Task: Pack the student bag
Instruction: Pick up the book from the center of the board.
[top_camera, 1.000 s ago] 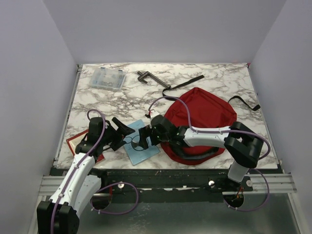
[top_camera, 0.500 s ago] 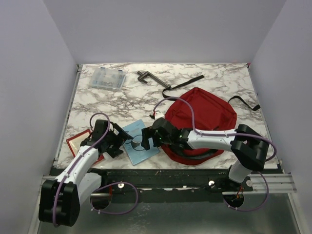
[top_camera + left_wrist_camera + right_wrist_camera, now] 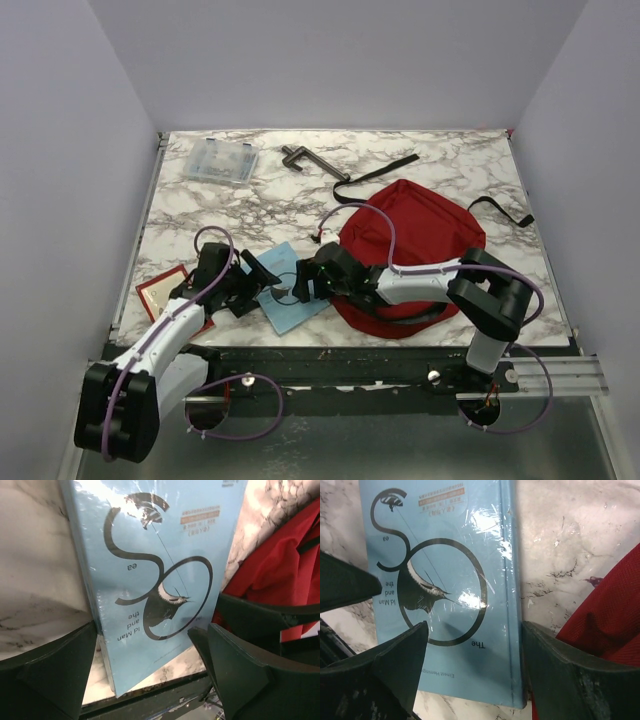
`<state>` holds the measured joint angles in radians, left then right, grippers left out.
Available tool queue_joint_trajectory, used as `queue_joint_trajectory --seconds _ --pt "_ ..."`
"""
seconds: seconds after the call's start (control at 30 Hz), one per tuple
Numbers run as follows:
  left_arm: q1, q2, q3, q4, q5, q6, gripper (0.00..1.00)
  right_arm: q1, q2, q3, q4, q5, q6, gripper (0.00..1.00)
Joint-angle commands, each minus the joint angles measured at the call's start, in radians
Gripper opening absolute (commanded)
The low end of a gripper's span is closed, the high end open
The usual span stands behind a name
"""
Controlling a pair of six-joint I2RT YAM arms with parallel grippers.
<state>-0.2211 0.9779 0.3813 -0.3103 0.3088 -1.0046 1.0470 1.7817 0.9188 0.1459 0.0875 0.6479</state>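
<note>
As they straddle the blue book (image 3: 150, 545), left tool (image 3: 151, 635) and right tool (image 3: 474, 629) gape — unclamped.

student bag (image 3: 420, 235): red fabric, edged in black; black straps (image 3: 385, 170) are seen toward 12 and 2 o'clock
book (image 3: 295, 312): pale blue cover, printed with black looping letters and a black fish figure; an orange label strip is carried at one end
table (image 3: 260, 205): white marble, veined in dark grey
flat item (image 3: 160, 292) at 9 o'clock: red border, tan centre
box (image 3: 220, 160) at 11 o'clock: clear, greyish
tool (image 3: 303, 158) at 12 o'clock: black
arms (image 3: 160, 345): white shells, black joints
cables (image 3: 385, 232): purple
walls (image 3: 330, 60): pale lilac-grey
</note>
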Motion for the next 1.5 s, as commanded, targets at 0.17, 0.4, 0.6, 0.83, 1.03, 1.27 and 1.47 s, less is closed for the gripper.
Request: queue_joint_trajectory --seconds 0.17,0.4,0.6,0.83,1.03,1.27,1.47 --pt "-0.14 -0.154 0.179 -0.012 0.087 -0.125 0.91 -0.023 -0.009 -0.162 0.297 -0.292 0.147 0.81" --pt "-0.175 -0.139 0.233 -0.065 -0.016 -0.187 0.91 -0.037 -0.031 -0.207 0.396 -0.333 0.19 0.82" --pt "-0.223 -0.036 0.333 -0.08 -0.029 -0.154 0.87 -0.049 -0.037 -0.237 0.456 -0.355 0.192 0.82" --pt "-0.238 -0.028 0.284 -0.168 -0.143 -0.102 0.68 -0.053 -0.079 -0.235 0.397 -0.321 0.148 0.82" --pt "-0.239 -0.066 0.233 -0.153 -0.23 -0.079 0.45 -0.053 -0.068 -0.227 0.396 -0.351 0.126 0.82" --pt "-0.238 -0.1 0.227 -0.12 -0.264 -0.019 0.08 -0.052 -0.124 -0.191 0.262 -0.314 0.037 0.84" --pt "-0.226 -0.099 0.295 -0.094 -0.171 0.152 0.0 -0.05 -0.281 -0.119 -0.007 -0.228 -0.087 0.95"
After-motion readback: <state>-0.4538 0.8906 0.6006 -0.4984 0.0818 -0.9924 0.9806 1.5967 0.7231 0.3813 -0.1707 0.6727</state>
